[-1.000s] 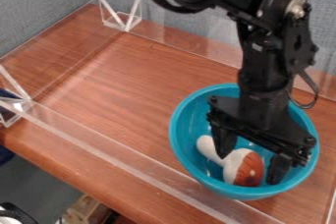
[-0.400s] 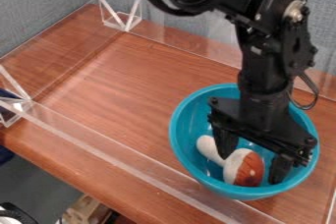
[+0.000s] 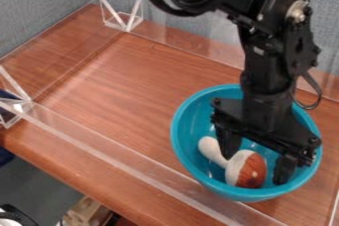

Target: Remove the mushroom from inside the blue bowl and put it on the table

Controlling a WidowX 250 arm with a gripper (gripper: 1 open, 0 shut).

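Mushroom (image 3: 239, 165) first: in the single camera view we see it lying on its side at the bottom of the blue bowl (image 3: 192, 123), its cream stem pointing left toward the bowl's left wall and its reddish-brown cap to the right. The hand (image 3: 263, 148) hangs straight down into the bowl from the black arm (image 3: 272, 42), with its two fingers spread wide apart. The cap sits low between the fingers; the left finger (image 3: 225, 139) stands just above the stem, and we cannot tell whether either finger touches the toy. Nothing is clamped.

The bowl rests on the desk (image 3: 119, 71) near its right front corner, close to the clear front wall (image 3: 99, 141).

Against the earlier pictures of this view, we find no change: hand, mushroom and bowl sit in the same places, and the fingers stand equally wide.

The far inside of the bowl is blocked by the arm. The bowl's right rim runs close to the picture's edge, and the arm's upper part is cut off at the top.
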